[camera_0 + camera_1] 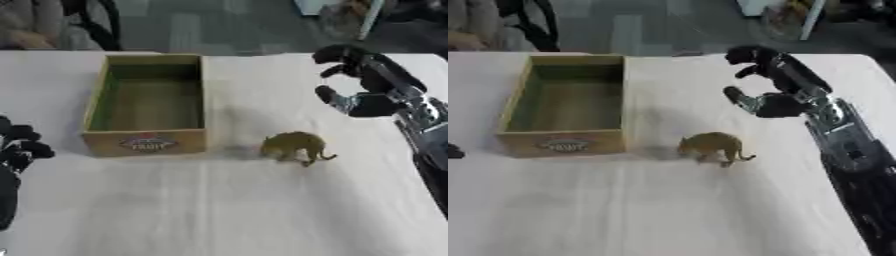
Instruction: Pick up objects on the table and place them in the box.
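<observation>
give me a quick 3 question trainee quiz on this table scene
1. True or false: the toy animal is already inside the box.
2. Which robot hand is nearer the toy: A) left robot hand B) right robot hand?
3. Fill in: the toy stands on the table, to the box's ____ side.

Key: 1 false; 2 B; 3 right.

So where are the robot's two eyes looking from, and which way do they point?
Left eye view: in the head, looking down at the table; the left robot hand rests at the left edge, the right robot hand hangs open.
Right eye view: beside it, facing the same way; mostly the right arm shows.
Both share the box and brown toy animal.
</observation>
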Controlling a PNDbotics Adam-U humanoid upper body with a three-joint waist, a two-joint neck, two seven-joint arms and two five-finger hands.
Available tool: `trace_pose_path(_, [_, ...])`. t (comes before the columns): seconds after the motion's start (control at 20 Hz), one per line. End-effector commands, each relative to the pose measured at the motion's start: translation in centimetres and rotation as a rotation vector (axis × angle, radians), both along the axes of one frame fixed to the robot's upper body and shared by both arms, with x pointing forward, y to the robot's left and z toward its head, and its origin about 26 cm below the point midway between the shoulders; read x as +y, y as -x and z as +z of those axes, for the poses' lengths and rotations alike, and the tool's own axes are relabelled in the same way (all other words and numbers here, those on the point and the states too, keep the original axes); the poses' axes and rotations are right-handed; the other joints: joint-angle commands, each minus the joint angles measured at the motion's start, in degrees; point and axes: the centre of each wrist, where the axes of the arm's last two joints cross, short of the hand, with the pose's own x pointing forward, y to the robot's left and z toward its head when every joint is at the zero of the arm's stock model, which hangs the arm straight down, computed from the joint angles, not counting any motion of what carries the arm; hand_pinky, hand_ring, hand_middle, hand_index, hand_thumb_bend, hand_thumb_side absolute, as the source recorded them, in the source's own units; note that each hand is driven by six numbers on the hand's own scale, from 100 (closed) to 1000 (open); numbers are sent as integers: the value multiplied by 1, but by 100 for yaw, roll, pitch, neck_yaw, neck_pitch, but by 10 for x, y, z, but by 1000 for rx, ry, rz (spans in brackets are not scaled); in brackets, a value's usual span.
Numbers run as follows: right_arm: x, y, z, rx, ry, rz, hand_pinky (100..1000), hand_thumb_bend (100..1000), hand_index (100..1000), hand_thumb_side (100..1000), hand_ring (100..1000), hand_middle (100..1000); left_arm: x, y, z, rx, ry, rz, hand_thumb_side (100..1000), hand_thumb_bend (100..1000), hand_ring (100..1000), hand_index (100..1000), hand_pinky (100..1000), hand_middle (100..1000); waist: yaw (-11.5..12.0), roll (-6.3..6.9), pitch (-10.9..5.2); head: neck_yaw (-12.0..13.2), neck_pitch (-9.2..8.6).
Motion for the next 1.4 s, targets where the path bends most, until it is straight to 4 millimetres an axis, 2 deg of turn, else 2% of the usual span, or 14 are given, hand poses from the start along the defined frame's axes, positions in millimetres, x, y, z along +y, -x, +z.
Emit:
trace_pose_path(0.05, [-8, -3, 13, -17, 160, -28, 780, 393, 888, 372, 894, 830, 4, -1, 8, -23, -20, -2, 612, 227, 505, 598, 559, 510, -4, 7, -98, -20, 31])
trace_pose_path(0.5, [-10, -12, -3, 28, 355, -100, 802, 465, 894, 460, 908, 844, 5, -1, 8, -22, -20, -2, 612, 227, 505, 599, 559, 510, 9, 10, -95, -31, 21])
trace_pose_path(0.55, [-10, -12, -5, 34, 371, -103, 805, 487, 895, 440, 910, 845, 5, -1, 8, -22, -20, -1, 615, 227, 505, 599, 559, 510, 12, 9, -96, -33, 20])
trace_pose_path(0.8, [-11, -13, -15, 68, 436, -109, 810, 494, 896, 512, 911, 848, 5, -1, 8, -22, -20, -1, 613, 228, 504, 599, 559, 510, 23, 5, -96, -36, 15])
trace_pose_path(1.4, [-9, -11, -34, 127, 550, -95, 817, 502, 895, 581, 908, 847, 5, -1, 7, -21, -21, 0, 613, 228, 504, 599, 559, 509, 22, -8, -96, -44, 15])
